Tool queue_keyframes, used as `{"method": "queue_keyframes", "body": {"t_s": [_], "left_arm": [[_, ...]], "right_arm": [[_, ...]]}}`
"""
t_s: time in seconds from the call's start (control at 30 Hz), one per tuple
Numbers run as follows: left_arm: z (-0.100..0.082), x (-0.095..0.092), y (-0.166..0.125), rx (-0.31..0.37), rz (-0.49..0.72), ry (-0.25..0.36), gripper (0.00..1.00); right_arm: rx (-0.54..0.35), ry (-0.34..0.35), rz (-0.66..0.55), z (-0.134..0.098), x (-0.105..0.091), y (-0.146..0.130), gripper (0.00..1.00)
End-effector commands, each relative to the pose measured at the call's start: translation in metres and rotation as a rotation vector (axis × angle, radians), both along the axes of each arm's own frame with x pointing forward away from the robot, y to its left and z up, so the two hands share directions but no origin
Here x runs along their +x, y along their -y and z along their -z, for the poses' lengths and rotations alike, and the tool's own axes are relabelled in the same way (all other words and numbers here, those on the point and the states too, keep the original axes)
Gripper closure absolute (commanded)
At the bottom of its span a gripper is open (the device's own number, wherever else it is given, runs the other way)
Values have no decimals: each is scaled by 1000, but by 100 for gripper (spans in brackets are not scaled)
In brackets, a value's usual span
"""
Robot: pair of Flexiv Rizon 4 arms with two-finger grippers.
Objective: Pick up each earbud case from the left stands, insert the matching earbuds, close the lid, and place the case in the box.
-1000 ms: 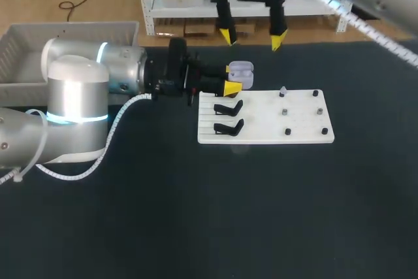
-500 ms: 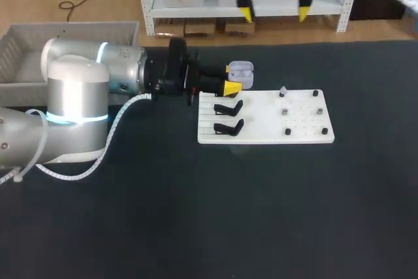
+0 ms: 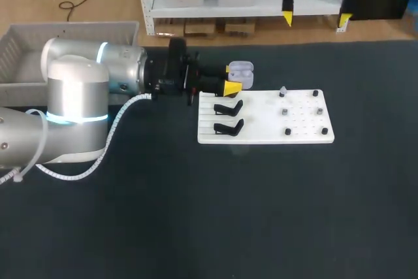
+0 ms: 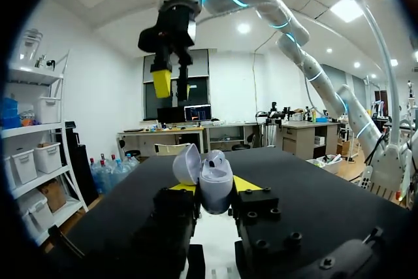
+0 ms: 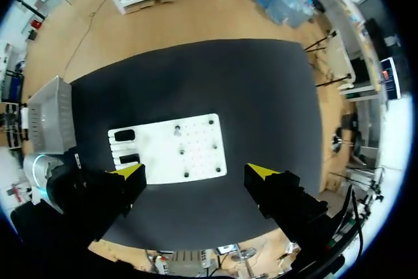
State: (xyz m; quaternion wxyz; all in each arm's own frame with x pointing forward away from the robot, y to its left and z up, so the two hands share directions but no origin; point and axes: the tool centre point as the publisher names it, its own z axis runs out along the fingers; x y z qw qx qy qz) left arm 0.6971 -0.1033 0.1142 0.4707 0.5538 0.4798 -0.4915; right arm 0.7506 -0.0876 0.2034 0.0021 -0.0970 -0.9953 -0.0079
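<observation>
My left gripper [image 3: 232, 78] reaches in from the left and is shut on a lavender earbud case [image 3: 241, 70], holding it just past the far left corner of the white board [image 3: 307, 132]. In the left wrist view the case [image 4: 215, 189] stands upright between the yellow fingertips [image 4: 251, 183] with its lid [image 4: 187, 164] swung open. Three black stands [image 3: 228, 106] remain at the board's left end. A small grey earbud [image 3: 283, 91] sits on a peg at the board's far side. My right gripper [image 3: 314, 19] hangs open high above the table's far edge, well clear of the case.
A grey bin [image 3: 72, 27] stands off the table's far left corner, behind my left arm. From high up, the right wrist view shows the white board [image 5: 168, 151], the grey bin [image 5: 47, 119] and dark tabletop on all sides. Small black pegs [image 3: 288, 132] dot the board.
My right gripper has drifted to the right, away from the spot above the case. The left arm and the case have stayed still.
</observation>
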Motion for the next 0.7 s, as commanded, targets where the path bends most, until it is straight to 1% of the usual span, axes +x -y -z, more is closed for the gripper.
{"method": "queue_keyframes", "body": {"t_s": [0.03,0.13,0.2,0.27,0.3,0.7], "left_arm": [[0,-1,0,0,-3,1,100],[0,-1,0,0,-3,1,100],[0,-1,0,0,-3,1,100],[0,-1,0,0,-3,1,100],[0,-1,0,0,-3,1,100],[0,-1,0,0,-3,1,100]], "right_arm": [[483,93,13,29,7,8,0],[427,92,22,43,10,8,0],[385,103,34,49,11,7,0],[372,106,45,52,12,7,0],[362,118,70,52,13,8,0],[362,118,70,52,13,8,0]]}}
